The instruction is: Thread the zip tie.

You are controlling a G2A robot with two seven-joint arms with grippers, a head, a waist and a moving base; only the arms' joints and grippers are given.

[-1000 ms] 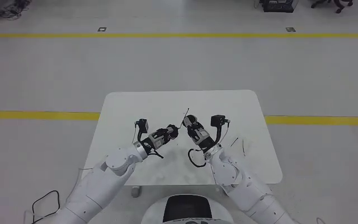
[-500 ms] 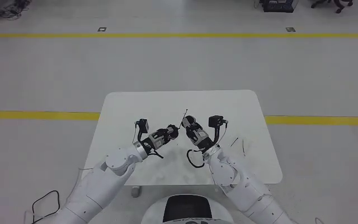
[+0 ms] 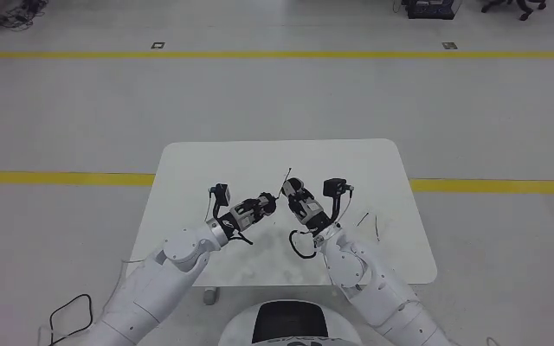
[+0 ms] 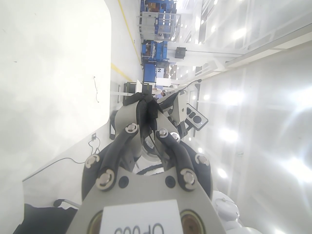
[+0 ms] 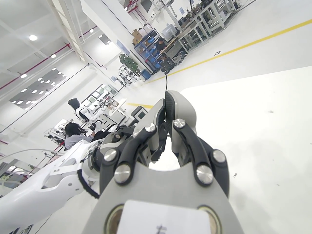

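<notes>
A thin black zip tie sticks up and away from my right gripper over the middle of the white table. In the right wrist view that gripper is shut on the zip tie, and the strap stands straight out past the fingertips. My left gripper hovers just left of it, the tips nearly touching. In the left wrist view, the left gripper has its black pads pressed together; I cannot tell whether anything lies between them.
Two spare zip ties lie on the table to the right of my right arm. One of them also appears near the table edge in the left wrist view. The far half of the table is bare.
My right gripper has stayed in place, still holding the zip tie. The left arm has held still.
</notes>
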